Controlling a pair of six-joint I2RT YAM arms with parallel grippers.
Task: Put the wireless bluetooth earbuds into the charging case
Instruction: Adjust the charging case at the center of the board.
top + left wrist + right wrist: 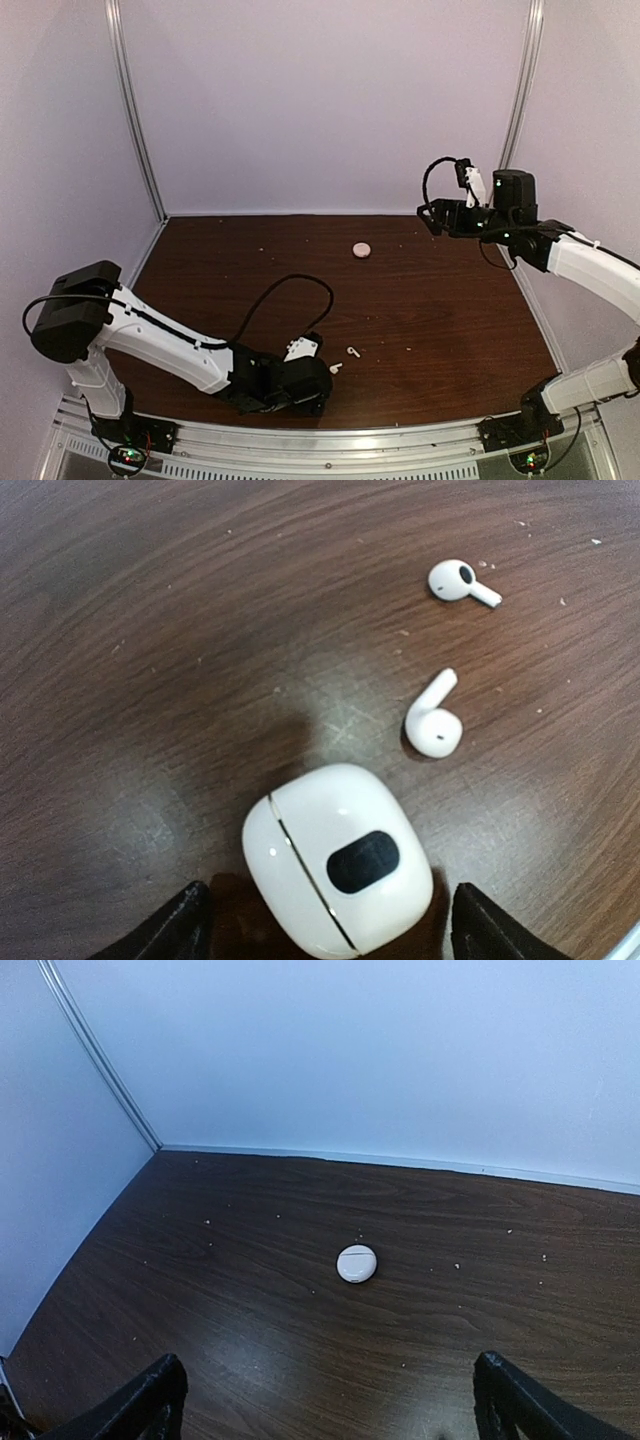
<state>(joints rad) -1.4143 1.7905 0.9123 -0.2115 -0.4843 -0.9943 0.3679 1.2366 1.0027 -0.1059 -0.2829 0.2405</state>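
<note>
Bare wood [150,680] around earbuds [434,730]; case [340,860] nearby

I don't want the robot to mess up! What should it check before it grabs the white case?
1. Charging case sits inside the left claw: ok, a gap on each side.
2. Left claw open: ok.
3. Case lid open for loading: not ok, it is closed.
4. Both earbuds clear of the claw: ok, lying on the table beyond the case.
5. Right claw out of the way: ok, open, far off, facing the pale round disc.
</note>
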